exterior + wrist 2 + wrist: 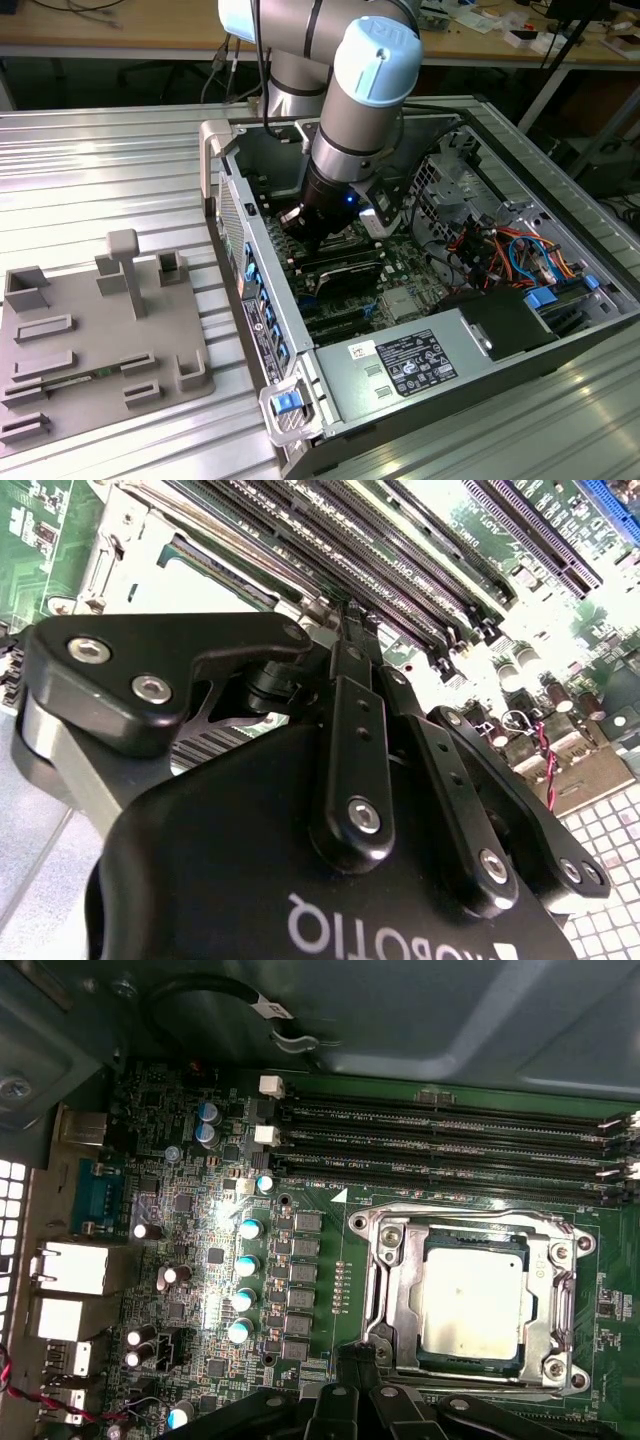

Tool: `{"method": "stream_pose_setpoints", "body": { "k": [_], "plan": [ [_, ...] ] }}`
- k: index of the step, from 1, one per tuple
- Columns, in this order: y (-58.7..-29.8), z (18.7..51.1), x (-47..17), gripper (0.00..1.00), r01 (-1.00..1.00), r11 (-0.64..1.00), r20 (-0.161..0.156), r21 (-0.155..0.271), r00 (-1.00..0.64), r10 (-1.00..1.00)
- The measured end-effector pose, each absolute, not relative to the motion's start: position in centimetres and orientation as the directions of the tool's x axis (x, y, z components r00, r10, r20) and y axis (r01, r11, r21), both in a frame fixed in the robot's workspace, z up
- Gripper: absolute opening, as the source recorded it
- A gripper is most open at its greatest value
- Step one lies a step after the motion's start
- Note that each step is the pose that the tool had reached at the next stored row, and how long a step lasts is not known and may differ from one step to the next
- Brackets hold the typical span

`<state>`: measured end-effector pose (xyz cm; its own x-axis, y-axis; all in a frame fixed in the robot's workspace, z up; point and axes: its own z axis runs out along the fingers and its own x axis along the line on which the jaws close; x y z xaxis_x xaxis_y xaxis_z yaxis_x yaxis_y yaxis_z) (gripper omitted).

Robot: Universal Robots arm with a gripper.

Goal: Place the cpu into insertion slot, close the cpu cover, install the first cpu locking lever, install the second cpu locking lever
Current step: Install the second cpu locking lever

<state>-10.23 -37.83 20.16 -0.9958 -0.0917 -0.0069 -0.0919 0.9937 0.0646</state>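
I am reaching down into the open computer case (440, 330), which lies on its side on the ribbed metal surface (100, 170). My end effector (352, 615) has its two black fingers (345, 740) drawn together to a narrow tip with nothing between them — shut and empty, hovering just over the green motherboard (190, 1210).

In the first wrist view the cpu (470, 1300) sits flat in the insertion slot (395, 1290), its silver-grey top plainly visible. The cpu cover (548, 1295) lies down around it, its metal frame ringing the chip on all sides. My fingertips stand just beside the socket's edge, at its rim. The long black memory slots (450, 1145) run parallel alongside the socket, and a row of small capacitors (245, 1260) stands on its other side.

In the exterior view a grey tray (95, 340) with moulded holders rests on the surface at the exterior view's left, well apart from the case.
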Motion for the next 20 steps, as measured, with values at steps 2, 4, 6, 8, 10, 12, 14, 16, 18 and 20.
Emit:
{"method": "stream_pose_setpoints", "body": {
  "k": [2, 4, 6, 8, 10, 12, 14, 16, 18, 20],
  "plan": [
    [-37.8, 20.2, -10.2, 0.11, -0.092, 0.994, -0.007, 0.064, -0.996, -0.092],
    [-37.7, 20.2, -10.2, 0.11, -0.092, 0.994, -0.007, 0.065, -0.996, -0.092],
    [-37.6, 20.2, -10.2, 0.11, -0.092, 0.994, -0.007, 0.065, -0.996, -0.092],
    [-37.6, 20.2, -10.2, 0.11, -0.092, 0.994, -0.007, 0.065, -0.996, -0.092],
    [-37.6, 20.3, -10.2, 0.11, -0.092, 0.994, -0.007, 0.065, -0.996, -0.092],
    [-37.5, 20.8, -10.2, 0.11, -0.092, 0.994, -0.007, 0.065, -0.996, -0.092],
    [-37.5, 21.3, -10.2, 0.11, -0.092, 0.994, -0.007, 0.065, -0.996, -0.092],
    [-37.4, 21.9, -10.2, 0.11, -0.092, 0.994, -0.007, 0.065, -0.996, -0.092],
    [-37.4, 22.4, -10.2, 0.11, -0.092, 0.994, -0.007, 0.065, -0.996, -0.092],
    [-37.3, 22.8, -10.2, 0.11, -0.092, 0.994, -0.007, 0.065, -0.996, -0.092]
  ]
}}
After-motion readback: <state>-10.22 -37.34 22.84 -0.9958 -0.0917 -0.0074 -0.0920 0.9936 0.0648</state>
